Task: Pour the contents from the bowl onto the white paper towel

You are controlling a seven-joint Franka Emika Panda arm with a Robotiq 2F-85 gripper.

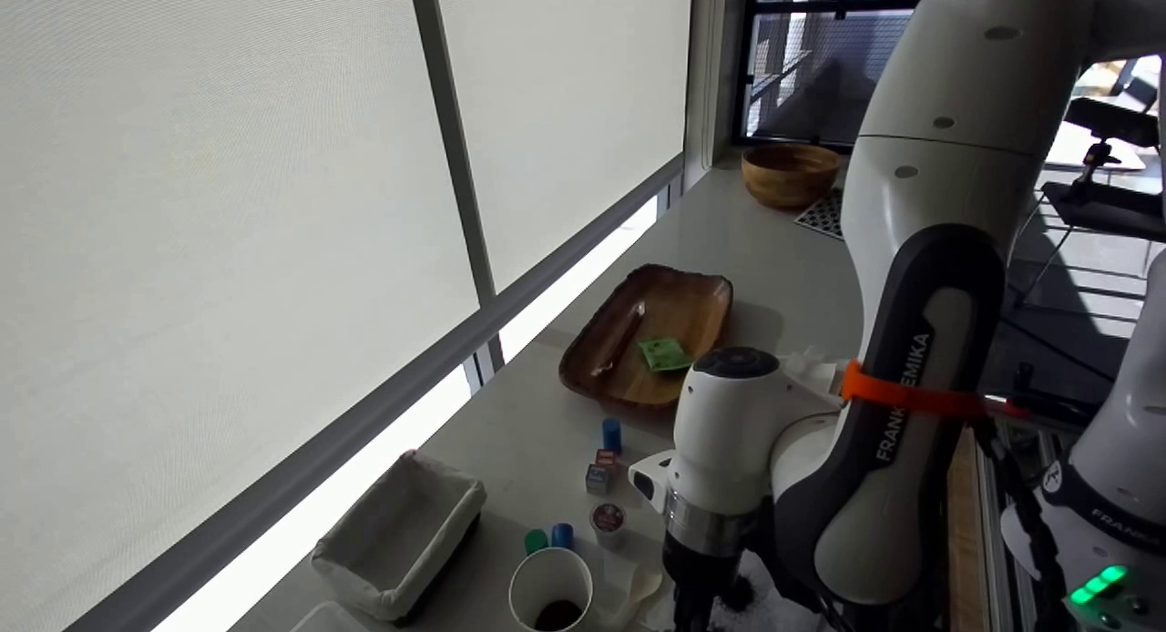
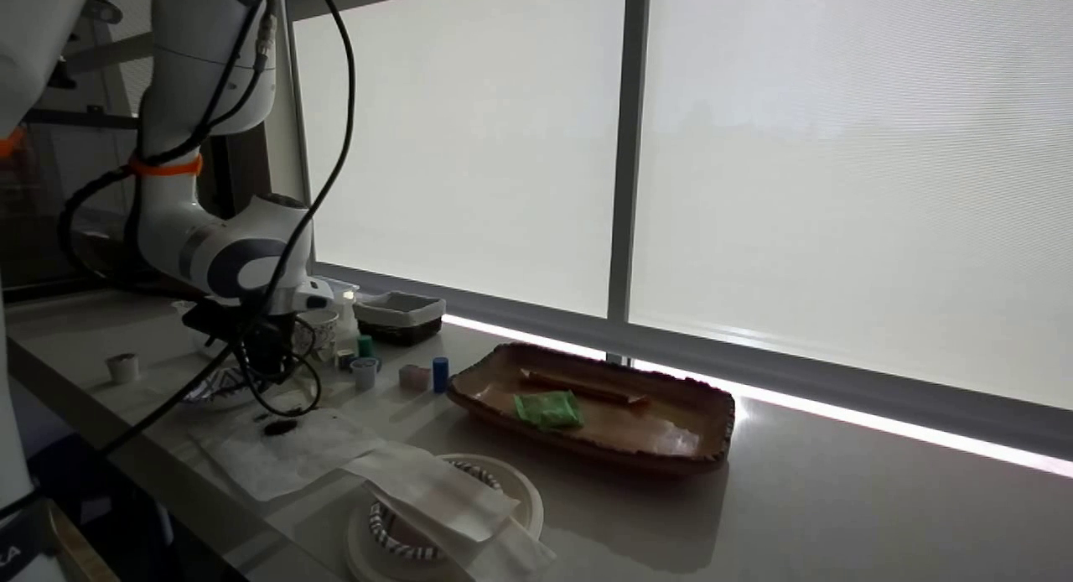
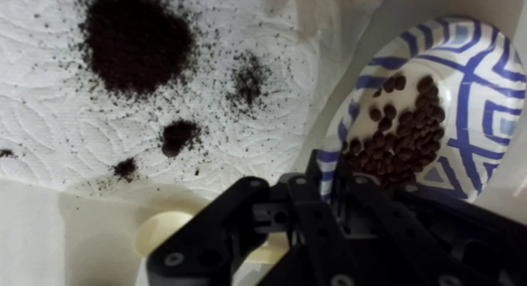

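Tool is being used to pinch the bowl by its rim, w/ tips nearly together, beside the white paper towel. Low, slow tipping over it is being asked for, b/c brown bits might roll.

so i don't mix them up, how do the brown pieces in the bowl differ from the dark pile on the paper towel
The brown pieces are rounded bits; the dark pile looks like fine powder. The pieces lie inside the bowl, while the pile sits on the paper towel. The pieces look brown, the pile nearly black. Both are dark and loose.
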